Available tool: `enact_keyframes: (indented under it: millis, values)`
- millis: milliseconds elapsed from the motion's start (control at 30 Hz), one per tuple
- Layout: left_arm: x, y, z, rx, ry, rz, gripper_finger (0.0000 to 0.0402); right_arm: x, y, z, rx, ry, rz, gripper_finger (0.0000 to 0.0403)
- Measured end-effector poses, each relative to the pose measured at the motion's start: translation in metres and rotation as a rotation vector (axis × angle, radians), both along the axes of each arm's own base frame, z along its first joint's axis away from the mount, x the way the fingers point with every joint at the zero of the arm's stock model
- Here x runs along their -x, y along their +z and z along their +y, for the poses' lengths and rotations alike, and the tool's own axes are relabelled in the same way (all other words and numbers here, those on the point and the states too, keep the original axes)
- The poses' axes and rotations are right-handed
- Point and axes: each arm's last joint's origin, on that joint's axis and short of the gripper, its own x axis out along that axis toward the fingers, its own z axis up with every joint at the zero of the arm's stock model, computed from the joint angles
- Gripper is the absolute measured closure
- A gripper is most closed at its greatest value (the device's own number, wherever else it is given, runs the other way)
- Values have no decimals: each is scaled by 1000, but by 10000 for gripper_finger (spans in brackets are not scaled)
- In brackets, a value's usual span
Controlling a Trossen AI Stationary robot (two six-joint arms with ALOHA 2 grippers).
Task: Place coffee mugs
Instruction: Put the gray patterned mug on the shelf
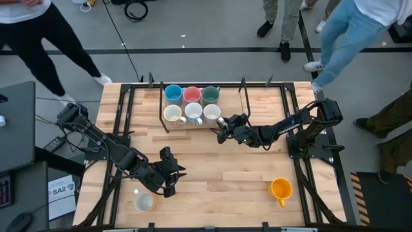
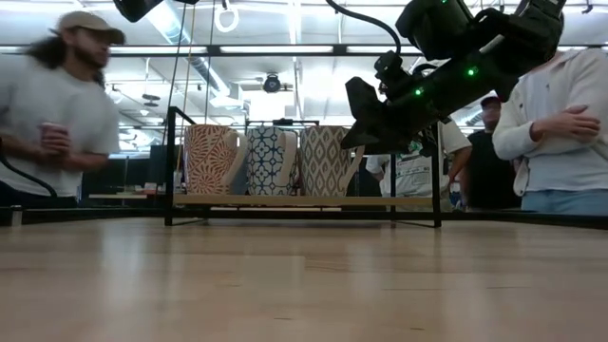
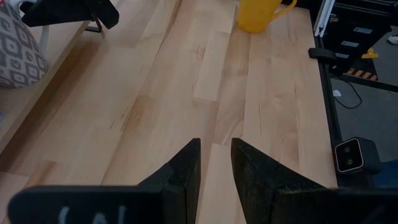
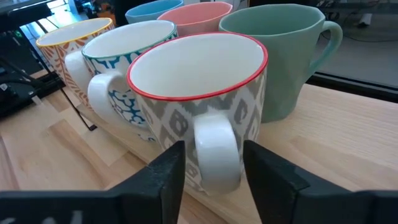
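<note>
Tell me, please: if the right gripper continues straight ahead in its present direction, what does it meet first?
The right gripper would most likely meet the handle of the grey-patterned, red-rimmed mug first; the handle sits between its open fingers, directly ahead.

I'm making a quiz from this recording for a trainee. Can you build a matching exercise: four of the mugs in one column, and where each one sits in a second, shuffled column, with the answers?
Mugs:
1. orange mug
2. blue mug
3. grey-patterned mug with red rim
4. pale mug

Places:
A. back row of the rack, left end
B. bare table, beside the left gripper
C. front row of the rack, handle between the right gripper fingers
D. bare table, near right corner

Pairs: 1-D, 2-A, 3-C, 4-B
</note>
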Motion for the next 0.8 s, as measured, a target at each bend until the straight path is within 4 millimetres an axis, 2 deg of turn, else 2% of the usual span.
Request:
enact_keyframes:
  millis: [800]
  values:
    - [0, 0, 0, 2, -2, 1, 306, 0, 3, 0, 22, 8, -4, 234]
